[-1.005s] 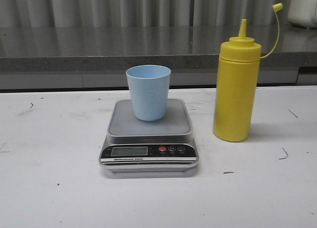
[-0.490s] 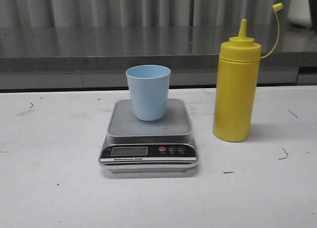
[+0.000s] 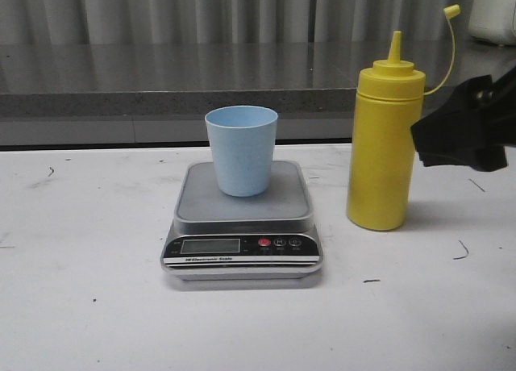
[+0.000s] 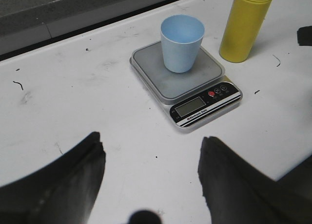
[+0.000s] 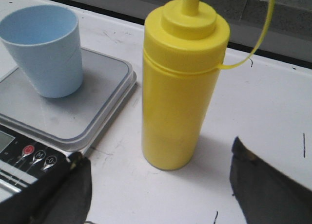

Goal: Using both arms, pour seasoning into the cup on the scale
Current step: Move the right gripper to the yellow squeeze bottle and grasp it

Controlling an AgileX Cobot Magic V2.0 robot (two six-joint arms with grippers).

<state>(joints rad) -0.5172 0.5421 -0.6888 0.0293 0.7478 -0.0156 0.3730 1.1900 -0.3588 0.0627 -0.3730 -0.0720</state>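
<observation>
The yellow seasoning bottle (image 3: 384, 145) stands upright on the white table right of the scale (image 3: 242, 218), its cap hanging on a thin tether. The pale blue cup (image 3: 241, 149) stands upright on the scale's platform. My right gripper (image 3: 463, 137) enters from the right edge, just right of the bottle and apart from it. In the right wrist view it (image 5: 158, 180) is open and empty, with the bottle (image 5: 180, 87) beyond the fingers. My left gripper (image 4: 151, 173) is open and empty over bare table, well short of the scale (image 4: 187, 78) and cup (image 4: 182, 43).
A grey counter ledge (image 3: 161, 97) runs behind the table, with a white object (image 3: 496, 12) at its far right. The table bears small dark marks (image 3: 461, 250).
My right gripper has come into the front view from the right edge, beside the bottle. Bottle, cup and scale have not moved.
</observation>
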